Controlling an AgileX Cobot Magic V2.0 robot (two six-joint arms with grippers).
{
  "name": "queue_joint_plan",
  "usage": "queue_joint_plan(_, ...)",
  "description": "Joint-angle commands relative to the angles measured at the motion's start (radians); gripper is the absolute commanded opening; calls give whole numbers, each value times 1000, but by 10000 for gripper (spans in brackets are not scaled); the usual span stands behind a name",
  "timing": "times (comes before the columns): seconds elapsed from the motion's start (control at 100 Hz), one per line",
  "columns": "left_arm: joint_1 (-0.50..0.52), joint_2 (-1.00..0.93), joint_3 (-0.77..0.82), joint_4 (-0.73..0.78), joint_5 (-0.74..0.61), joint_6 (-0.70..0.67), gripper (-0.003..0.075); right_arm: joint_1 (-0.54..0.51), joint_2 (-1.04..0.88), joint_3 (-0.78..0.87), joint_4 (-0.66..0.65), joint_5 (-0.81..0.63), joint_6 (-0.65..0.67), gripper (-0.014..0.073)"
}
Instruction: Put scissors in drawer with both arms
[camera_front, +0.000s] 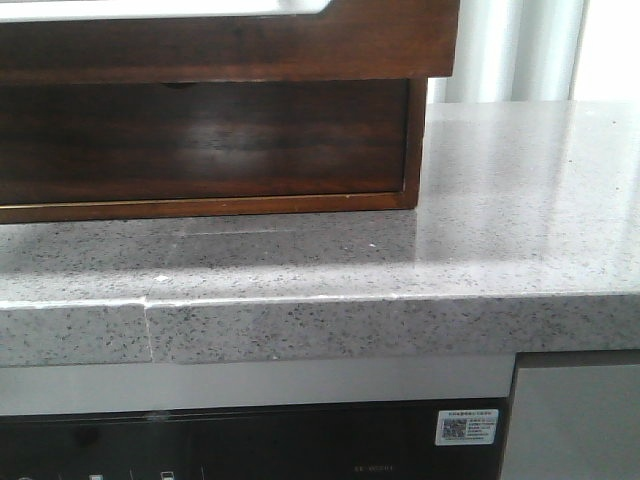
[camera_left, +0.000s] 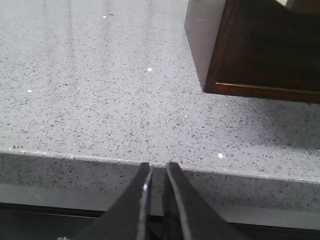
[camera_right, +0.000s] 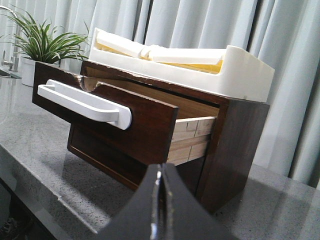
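Countertop (camera_front: 520, 200) of speckled grey stone fills the front view, and neither of my arms shows there. On it, toward my left, stands a dark wooden cabinet (camera_front: 415, 140). The drawer (camera_front: 230, 45) juts out over the cabinet's lower front (camera_front: 200, 140), with a strip of white along its upper edge. That lower front is glossy and closed flush, with a small notch at its top edge. Below the stone edge runs a black appliance panel carrying a small white sticker (camera_front: 466, 427). Pale curtains (camera_front: 510, 50) hang behind on the right.

From my left wrist, I see the left gripper (camera_left: 156, 167) poised at the counter's front edge. Its two black fingers are drawn almost together, with only a sliver of a gap between the tips and nothing in it. The stone (camera_left: 100, 90) stretches bare ahead, and a lower corner of the cabinet (camera_left: 270, 50) sits on it, well apart from my fingertips.

From my right wrist, the right gripper (camera_right: 159, 172) has its fingers pressed tight, only a thin seam between them, holding nothing. Just beyond them the drawer (camera_right: 130, 120) stands pulled partway out of the cabinet (camera_right: 235, 145), showing its pale jointed side. A white bar handle (camera_right: 85, 102) crosses its dark front. A white tray (camera_right: 240, 70) rests on the cabinet's top. A green potted plant (camera_right: 45, 45) stands farther off, with curtains (camera_right: 200, 25) behind everything.
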Motion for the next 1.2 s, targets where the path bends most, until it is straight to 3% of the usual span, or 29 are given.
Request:
queue_joint_plan(0.0, 0, -34, 16, -3, -42, -11, 3, -2, -12, -24, -8, -83, 1, -116)
queue_joint_plan(0.12, 0, -34, 16, -3, -42, -11, 3, -2, -12, -19, -11, -100, 1, -116)
queue_joint_plan(0.21, 0, -34, 16, -3, -42, -11, 3, -17, -12, -5, -108, -200, 44, -116)
queue_joint_plan(0.35, 0, -34, 16, -3, -42, -11, 3, -156, -12, 23, -499, -316, 461, -116)
queue_joint_plan(0.44, 0, -34, 16, -3, -42, -11, 3, -295, -12, 45, -590, -286, 664, -116)
queue_joint_plan(0.55, 0, -34, 16, -3, -42, -11, 3, -468, -12, 71, -634, -202, 805, -116)
queue_joint_plan(0.77, 0, -34, 16, -3, -42, -11, 3, -710, -21, 148, -634, -105, 834, -116)
queue_joint_plan(1.02, 0, -34, 16, -3, -42, -11, 3, -762, -21, 147, -634, 215, 834, -116)
queue_joint_plan(1.19, 0, -34, 16, -3, -44, -11, 3, -762, -21, 147, -634, 337, 821, -116)
